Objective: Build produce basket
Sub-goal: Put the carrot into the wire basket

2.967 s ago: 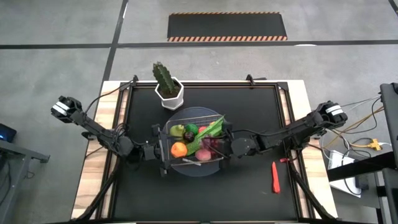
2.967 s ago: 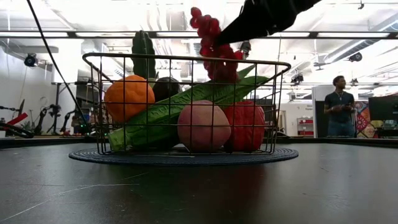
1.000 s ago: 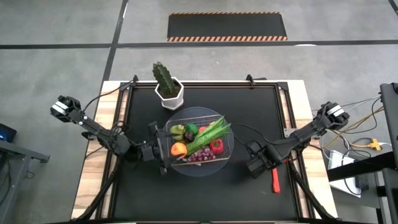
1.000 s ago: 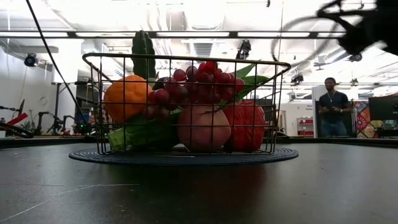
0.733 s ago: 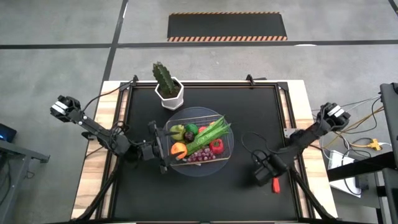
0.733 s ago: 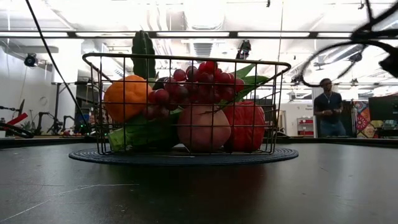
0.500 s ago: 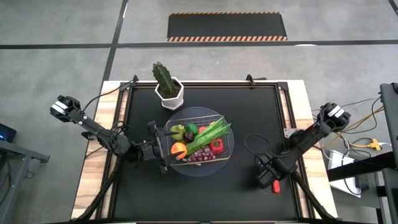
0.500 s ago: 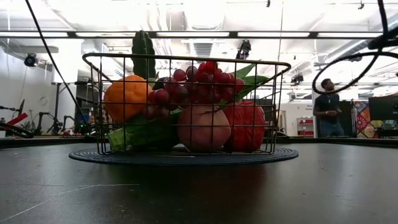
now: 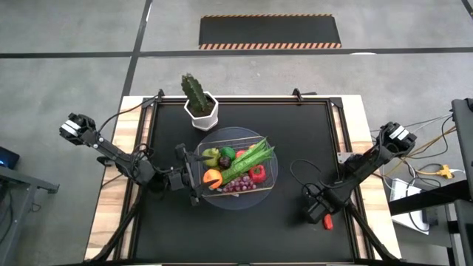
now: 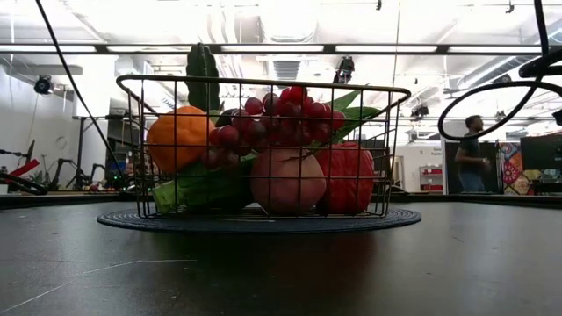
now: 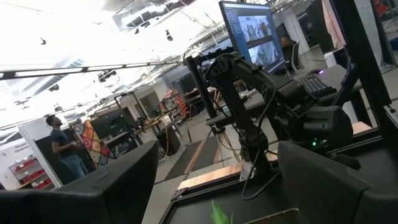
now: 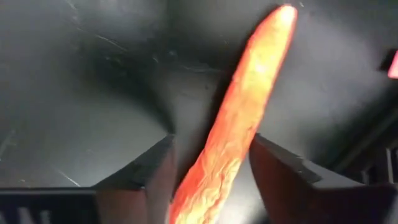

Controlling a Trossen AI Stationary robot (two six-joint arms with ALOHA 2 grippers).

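The wire-mesh basket (image 9: 270, 171) stands mid-table on its round grey base (image 10: 263, 219). It holds the produce: an orange (image 10: 178, 136), red grapes (image 10: 263, 123), a red pepper (image 10: 351, 175) and a long green vegetable. A red chili (image 9: 327, 220) lies flat on the black mat near the right edge. My right gripper (image 9: 319, 214) points down over it, one finger on either side of the chili (image 12: 242, 118). My left gripper (image 9: 194, 181) hovers open above the basket's left rim, its fingers (image 11: 112, 186) wide apart with nothing between them. My right gripper comes at the chili from above, pointing down, with the chili running slantwise through the gap between its fingers (image 12: 273, 168). The chili's edges lie close against both fingers, but I cannot tell whether they touch it. The chili lies on the mat.
A cactus in a white pot (image 9: 198, 100) stands at the far left of the mat. A black cable loop (image 10: 492, 105) hangs by my right arm. A person (image 10: 470, 154) stands in the room beyond. Bare mat (image 9: 244, 236) lies between the basket and the near edge.
My right gripper has gone from beside the basket toward the table's near right and down, and now stands over the chili. The basket has kept still, but the grapes have come down into it. The person in the room beyond has shifted a little.
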